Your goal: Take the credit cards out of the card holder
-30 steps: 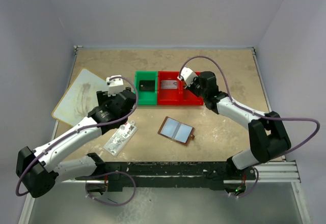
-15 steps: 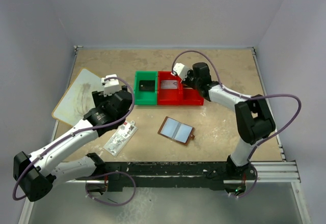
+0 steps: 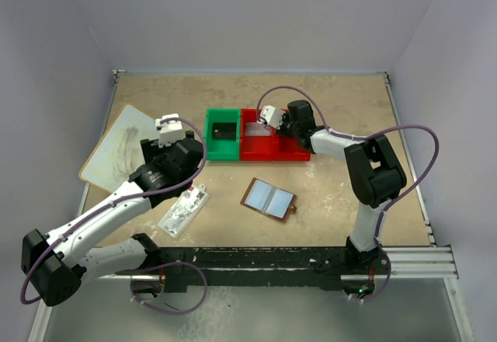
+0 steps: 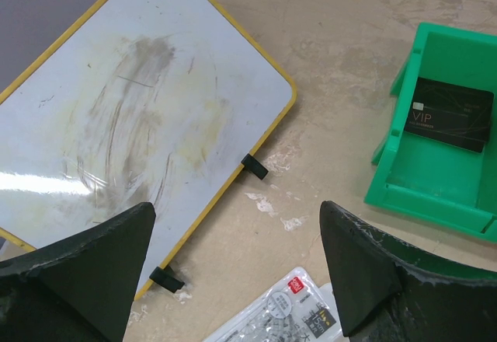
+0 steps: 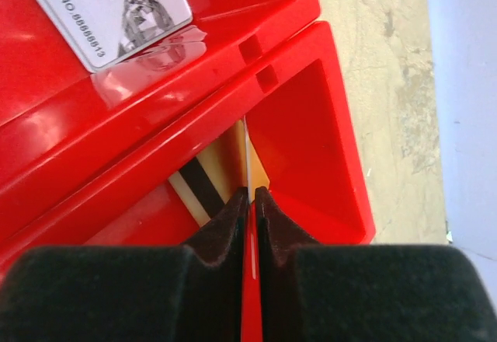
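The card holder (image 3: 269,198) lies open on the table (image 3: 334,109), well apart from the right pincer (image 5: 248,196), on its near side; that pincer pinches a thin card (image 5: 246,162) edge-on above a red bin (image 5: 326,148). The left pincer (image 4: 237,225) stands spread near a green bin (image 4: 435,186)

I see the card holder (image 3: 269,198) lying open on the table (image 3: 342,109) at centre, the packet (image 3: 185,211) to its left and the board (image 3: 120,146) at far left. Behind the holder three bins touch side by side. The left bin (image 3: 221,152) holds one flat card (image 4: 452,113); the middle bin (image 3: 299,155) holds a second flat card (image 5: 109,8) and the right bin an upright card (image 5: 247,155), between the fingers of the right gripper (image 5: 250,196).
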